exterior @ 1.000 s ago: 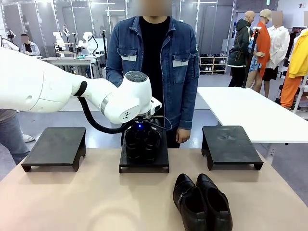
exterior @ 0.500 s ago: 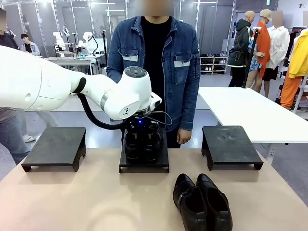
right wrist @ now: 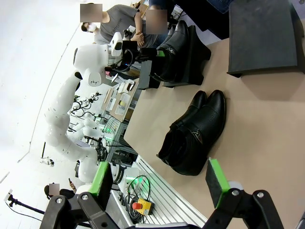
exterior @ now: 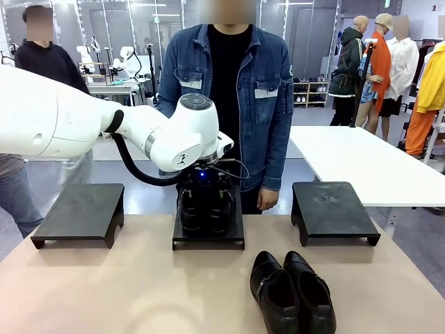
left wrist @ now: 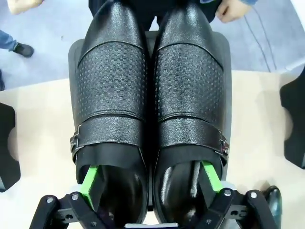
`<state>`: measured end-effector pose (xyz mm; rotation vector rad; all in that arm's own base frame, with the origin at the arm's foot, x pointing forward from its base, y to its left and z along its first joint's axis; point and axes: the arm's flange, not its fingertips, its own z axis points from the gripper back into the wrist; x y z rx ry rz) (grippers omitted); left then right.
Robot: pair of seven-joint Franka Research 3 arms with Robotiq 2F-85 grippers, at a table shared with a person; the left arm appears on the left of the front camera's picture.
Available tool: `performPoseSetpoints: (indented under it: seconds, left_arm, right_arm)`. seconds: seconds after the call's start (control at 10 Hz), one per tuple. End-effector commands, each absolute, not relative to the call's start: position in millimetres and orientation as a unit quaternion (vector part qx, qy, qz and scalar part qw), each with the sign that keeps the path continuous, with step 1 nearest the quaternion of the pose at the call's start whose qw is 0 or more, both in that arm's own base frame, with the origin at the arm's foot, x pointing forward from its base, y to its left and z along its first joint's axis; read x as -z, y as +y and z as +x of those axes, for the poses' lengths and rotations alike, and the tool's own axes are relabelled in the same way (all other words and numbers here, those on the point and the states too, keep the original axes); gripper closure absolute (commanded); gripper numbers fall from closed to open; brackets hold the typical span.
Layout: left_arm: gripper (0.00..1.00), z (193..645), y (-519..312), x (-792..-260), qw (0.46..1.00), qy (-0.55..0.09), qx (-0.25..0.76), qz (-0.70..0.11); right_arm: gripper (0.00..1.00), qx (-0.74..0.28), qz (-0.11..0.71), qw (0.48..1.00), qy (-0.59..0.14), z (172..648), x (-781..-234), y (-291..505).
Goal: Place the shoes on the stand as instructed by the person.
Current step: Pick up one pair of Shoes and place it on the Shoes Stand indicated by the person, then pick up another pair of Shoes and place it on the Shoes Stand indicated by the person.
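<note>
Roughly half done, judging by the layout. One pair of shoes (left wrist: 114,90) on the middle stand (exterior: 208,240), toes toward the person (exterior: 222,90): glossy black leather, perforated vamps, buckled straps. Left gripper (left wrist: 150,181) spread wide, one green pad (left wrist: 90,183) inside each shoe, gripping nothing. Other pair (exterior: 292,292), glossy and smooth-toed, on the tan table (exterior: 104,292), awaiting a stand. Right gripper (right wrist: 158,183) open, empty.

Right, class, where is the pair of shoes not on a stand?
Front view: the loose pair lies on the table, right of centre, nearer the camera than the middle stand.
</note>
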<state>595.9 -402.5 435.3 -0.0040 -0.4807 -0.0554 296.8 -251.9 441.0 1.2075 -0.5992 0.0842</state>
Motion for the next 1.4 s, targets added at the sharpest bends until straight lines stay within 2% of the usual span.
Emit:
performPoseSetpoints:
  seconds: [0.0, 1.1, 1.2, 1.3]
  left_arm:
    - [0.00, 596.2, -402.9, -433.4, 0.971, -0.237, 0.028, -0.002]
    - [0.00, 596.0, -402.9, -433.5, 0.971, -0.237, 0.028, -0.001]
    - [0.00, 604.4, -397.3, -462.0, 0.970, -0.239, 0.037, -0.011]
    - [0.00, 601.5, -377.8, -492.9, 0.976, -0.209, 0.045, -0.030]
  right_arm:
    - [0.00, -0.040, 0.561, 0.778, -0.280, 295.7, -441.7, -251.8]
    - [0.00, -0.040, 0.561, 0.778, -0.280, 295.7, -441.7, -251.8]
    - [0.00, -0.040, 0.561, 0.778, -0.280, 295.7, -441.7, -251.8]
    - [0.00, -0.040, 0.561, 0.778, -0.280, 295.7, -441.7, -251.8]
